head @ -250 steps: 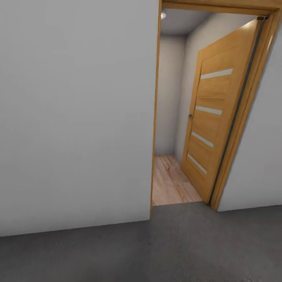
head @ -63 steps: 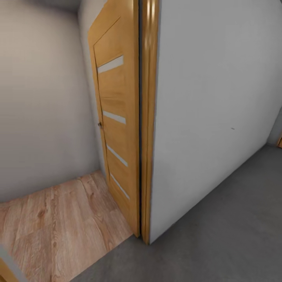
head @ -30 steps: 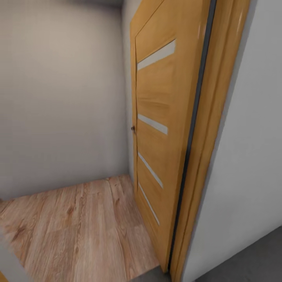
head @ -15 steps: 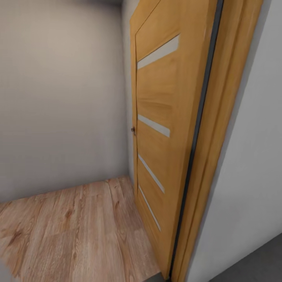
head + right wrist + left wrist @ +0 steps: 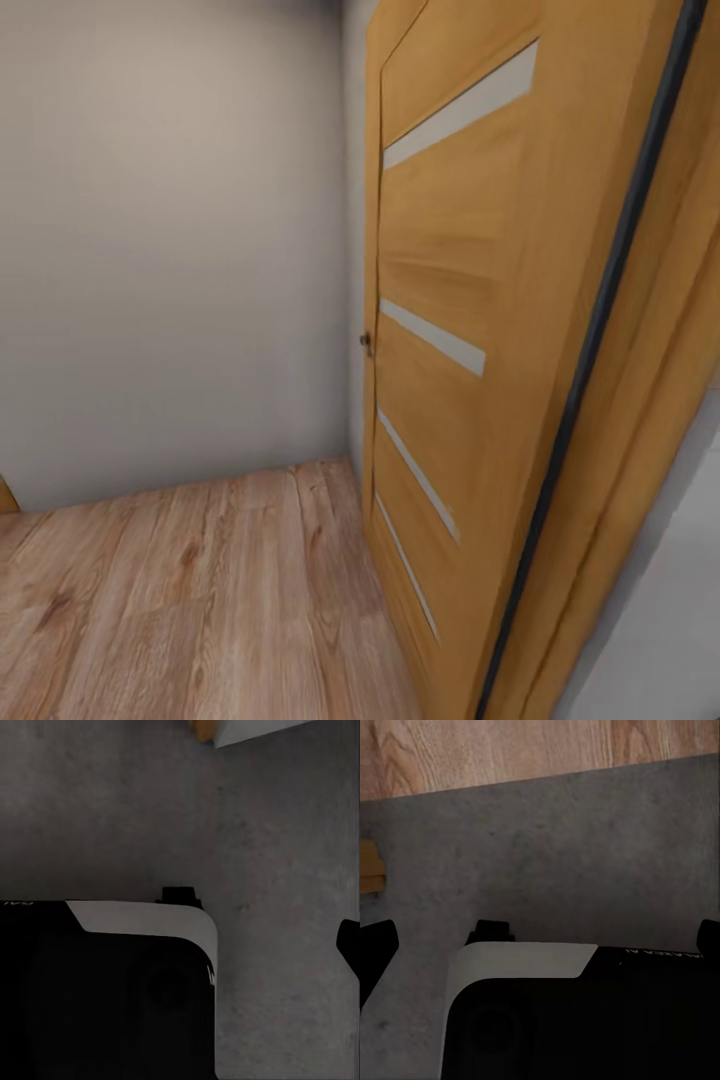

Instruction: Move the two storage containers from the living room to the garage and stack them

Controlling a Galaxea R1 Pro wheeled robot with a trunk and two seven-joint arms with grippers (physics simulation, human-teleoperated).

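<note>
One honey-wood door (image 5: 470, 330) with four frosted strips (image 5: 433, 335) is seen in the head view, swung open beside a grey wall (image 5: 170, 250) above light wood-plank flooring (image 5: 190, 590). Dark grey concrete floor (image 5: 555, 855) is seen in both wrist views, meeting the planks in the left wrist view. Dark edges of the left tool (image 5: 376, 945) and right tool (image 5: 349, 945) are glimpsed; whether either is apart or together cannot be told. Where the storage containers lie cannot be told.

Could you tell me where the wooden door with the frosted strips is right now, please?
In the head view the door stands open at the right, swung against the grey wall, with the wood-plank floor at its foot.
</note>
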